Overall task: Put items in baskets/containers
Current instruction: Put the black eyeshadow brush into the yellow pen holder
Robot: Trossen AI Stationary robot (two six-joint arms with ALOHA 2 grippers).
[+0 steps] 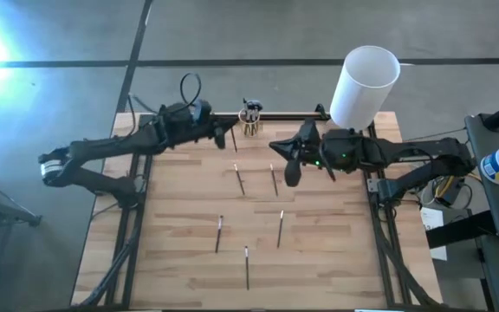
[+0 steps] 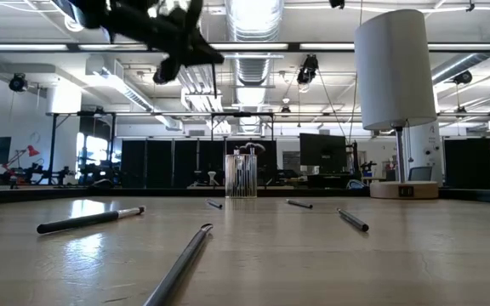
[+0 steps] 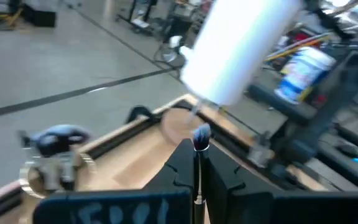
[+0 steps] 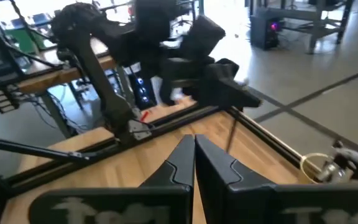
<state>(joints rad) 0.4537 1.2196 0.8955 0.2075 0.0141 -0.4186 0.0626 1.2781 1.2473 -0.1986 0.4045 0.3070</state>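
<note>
My left gripper (image 1: 230, 134) is raised beside the small clear cup (image 1: 250, 122) at the table's far edge, shut on a thin dark makeup brush (image 1: 235, 145). The cup (image 2: 241, 176) stands upright with several brushes inside. My right gripper (image 1: 281, 156) hovers above the table right of the cup, shut on nothing; its fingers (image 4: 194, 149) point toward the left arm. Several brushes lie flat on the wood: two mid-table (image 1: 240, 179) (image 1: 274, 178) and three nearer (image 1: 281, 227) (image 1: 219, 234) (image 1: 247, 264). My left gripper pinches the brush between its two fingers (image 3: 182, 165), just below the fluffy tip (image 3: 201, 138). The fingers come level from the table's left, lying across the shaft. The brush stands upright, tip up, and its handle (image 2: 217, 89) hangs below the fingers, clear of the table.
A tall white cylinder (image 1: 364, 82) on a wooden base stands at the far right corner, behind my right arm. A black rail (image 1: 288, 114) runs along the far edge beside the cup. The near half of the wooden top (image 1: 180, 269) holds only the loose brushes.
</note>
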